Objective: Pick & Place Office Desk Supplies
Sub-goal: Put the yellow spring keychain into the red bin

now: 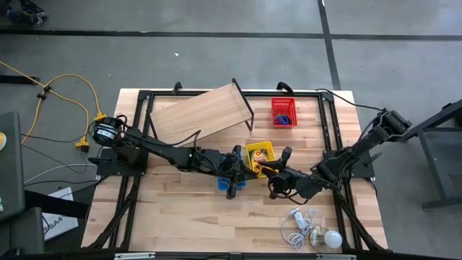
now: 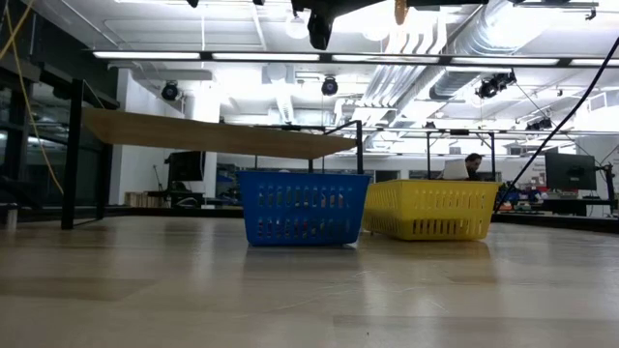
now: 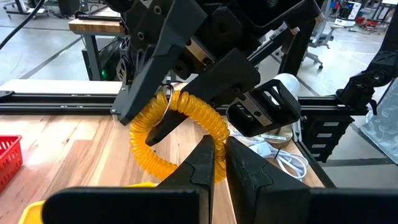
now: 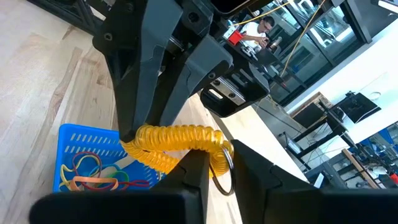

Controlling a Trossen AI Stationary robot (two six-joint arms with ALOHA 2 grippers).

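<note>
Yellow coiled cord (image 3: 180, 134) pinched by both sets of fingers, left (image 3: 219, 165) and right (image 4: 214, 168), above yellow basket (image 4: 87, 165).

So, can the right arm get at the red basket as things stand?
Probably not yet: nothing seems to block the way to the red basket, but right gripper and left gripper both pinch the yellow coil.

Robotics lab: exposed ceiling ducts (image 2: 484, 43), workbenches (image 2: 464, 184), monitors (image 2: 566, 172) behind the table
</note>
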